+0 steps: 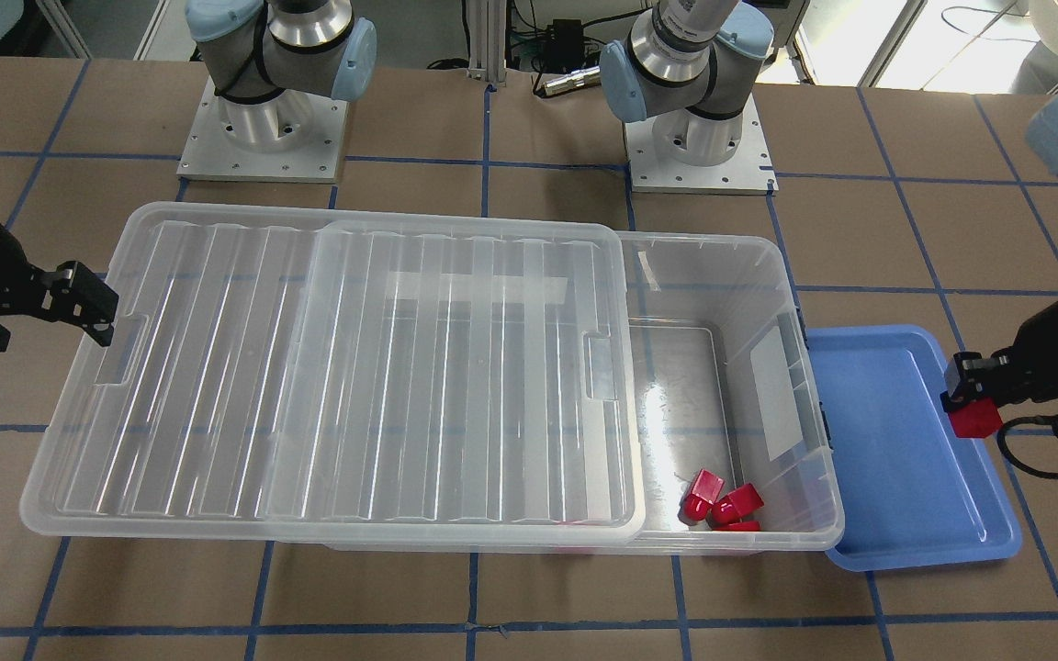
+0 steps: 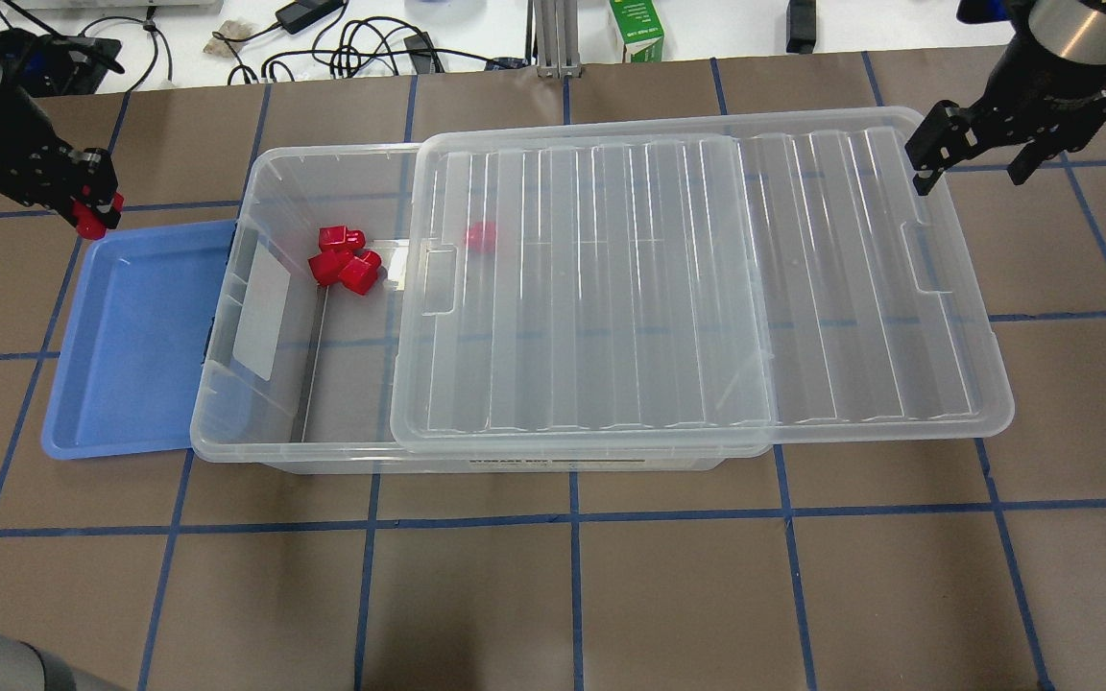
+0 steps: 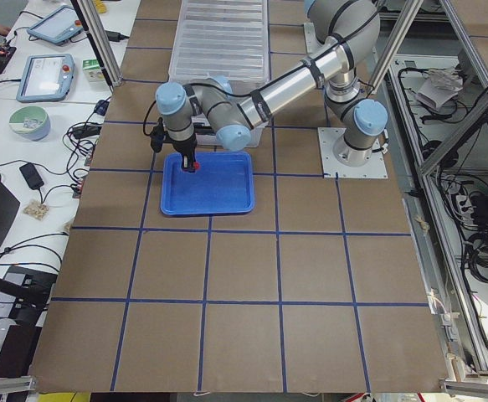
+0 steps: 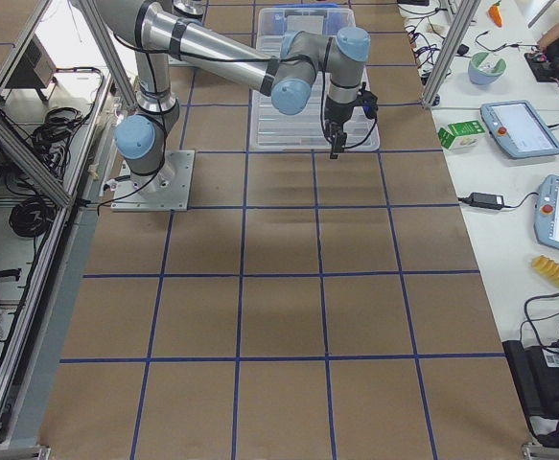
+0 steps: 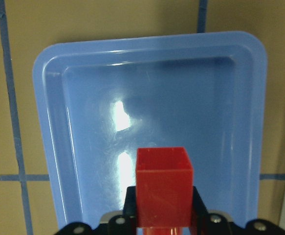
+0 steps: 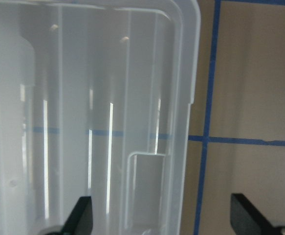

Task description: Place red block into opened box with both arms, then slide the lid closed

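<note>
My left gripper (image 2: pixel 92 203) is shut on a red block (image 2: pixel 89 220), held just above the far end of the blue tray (image 2: pixel 131 336); the left wrist view shows the block (image 5: pixel 163 185) between the fingers. The clear box (image 2: pixel 255 173) lies beside the tray. Its lid (image 2: pixel 659 288) is slid towards my right, so the tray-side end is open. Three red blocks (image 2: pixel 343 261) lie inside there, and another (image 2: pixel 481 235) shows under the lid. My right gripper (image 2: pixel 973 171) is open at the lid's outer short end, with its fingers above the lid's edge (image 6: pixel 184 147).
The box and the tray (image 1: pixel 906 459) lie side by side on brown paper with blue tape lines. Both arm bases (image 1: pixel 263 128) stand behind the box. Cables, a small green carton (image 2: pixel 637 34) and tablets lie on the white bench beyond the table's far edge.
</note>
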Motion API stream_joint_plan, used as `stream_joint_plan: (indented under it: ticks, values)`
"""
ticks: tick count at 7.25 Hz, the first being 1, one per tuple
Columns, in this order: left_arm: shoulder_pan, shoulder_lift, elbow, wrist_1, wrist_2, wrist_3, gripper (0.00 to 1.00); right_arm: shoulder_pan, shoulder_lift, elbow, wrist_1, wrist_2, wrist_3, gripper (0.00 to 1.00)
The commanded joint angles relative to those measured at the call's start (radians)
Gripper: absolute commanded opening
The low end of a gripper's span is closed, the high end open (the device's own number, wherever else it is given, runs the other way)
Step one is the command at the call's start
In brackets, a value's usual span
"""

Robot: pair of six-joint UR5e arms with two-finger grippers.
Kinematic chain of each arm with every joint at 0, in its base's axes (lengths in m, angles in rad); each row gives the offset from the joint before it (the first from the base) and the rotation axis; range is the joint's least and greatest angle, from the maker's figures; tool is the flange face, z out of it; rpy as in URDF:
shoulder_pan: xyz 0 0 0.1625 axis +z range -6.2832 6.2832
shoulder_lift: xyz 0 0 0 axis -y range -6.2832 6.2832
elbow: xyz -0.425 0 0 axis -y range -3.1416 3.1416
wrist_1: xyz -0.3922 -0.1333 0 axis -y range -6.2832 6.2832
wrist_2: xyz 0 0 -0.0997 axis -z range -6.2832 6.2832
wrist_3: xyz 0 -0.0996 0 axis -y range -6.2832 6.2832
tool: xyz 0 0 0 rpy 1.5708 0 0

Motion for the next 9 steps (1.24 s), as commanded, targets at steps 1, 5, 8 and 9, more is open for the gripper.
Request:
stream_joint_plan:
  ticks: [1, 5, 8, 9]
  values:
    - [-0.183, 0.102, -0.007, -0.089, -0.022, -0.091, 0.01, 0.098, -0.083, -0.075, 0.15, 0.075, 0.222, 1.0]
    - [-0.321, 0.129, -0.288, 0.049, -0.031, -0.343, 0.0, 0.275, -0.14, 0.003, 0.142, -0.026, 0.444, 1.0]
    - [-0.311, 0.087, -0.464, 0.323, -0.031, -0.346, 0.0, 0.276, -0.141, -0.003, 0.124, -0.034, 0.439, 1.0]
    - [-0.308, 0.073, -0.515, 0.4, -0.033, -0.349, 0.0, 0.275, -0.139, -0.002, 0.124, -0.032, 0.439, 1.0]
